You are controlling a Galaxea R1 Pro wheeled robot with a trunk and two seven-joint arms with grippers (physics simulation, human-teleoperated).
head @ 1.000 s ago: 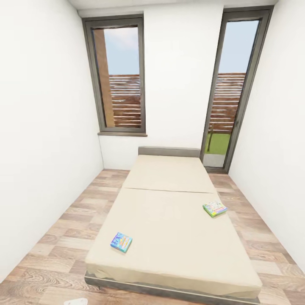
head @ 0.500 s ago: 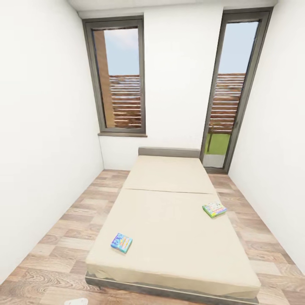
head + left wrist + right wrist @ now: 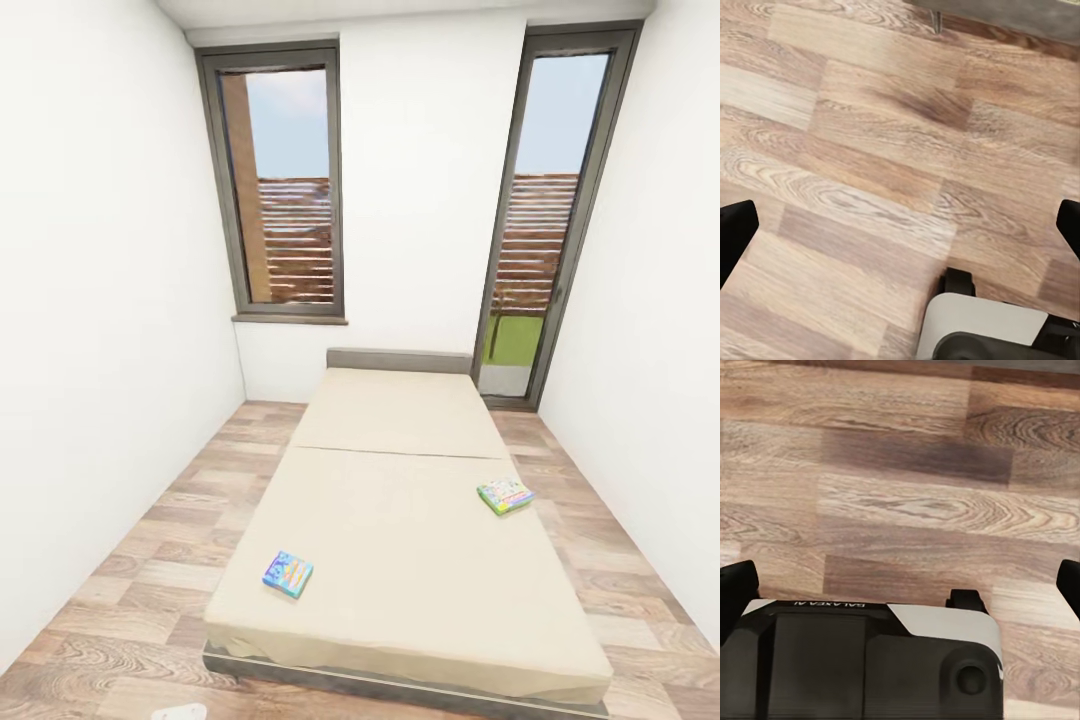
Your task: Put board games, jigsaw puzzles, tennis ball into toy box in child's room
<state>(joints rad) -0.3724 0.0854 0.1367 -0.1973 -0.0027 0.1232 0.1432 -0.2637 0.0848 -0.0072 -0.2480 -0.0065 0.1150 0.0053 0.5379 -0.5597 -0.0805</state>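
The left pincer (image 3: pixel 900 225) hangs over bare wood floor (image 3: pixel 870 150) with its fingertips (image 3: pixel 735 232) spread to either edge of the wrist picture, wide apart and holding nothing. The right pincer (image 3: pixel 900 577) is likewise spread and empty above the floor, with the robot's dark base (image 3: pixel 862 660) beneath it.

Beyond them stands the bed (image 3: pixel 420 620), and both reachable toys lie flat on its mattress. The blue board game (image 3: pixel 288 574) is near the bed's foot on its left side. The green board game (image 3: pixel 505 494) is about halfway up the bed, close to its right edge. The counter, toy box, puzzles and ball are elsewhere.

Each box looks thin, stiff and light, probably cardboard with a glossy, somewhat slippery face. It should not crush easily, but lying flat on soft bedding it gives little to pinch from above. The likeliest hold is across a short pair of opposite edges, pressing slightly into the mattress, or sliding a finger under one side. The blue one is the nearer to the bed's foot.

Against the picture a second ago, the bed's foot sits in much the same place in the head view and both boxes with it; the whole scene is essentially unchanged, so neither the camera nor the toys have visibly moved.
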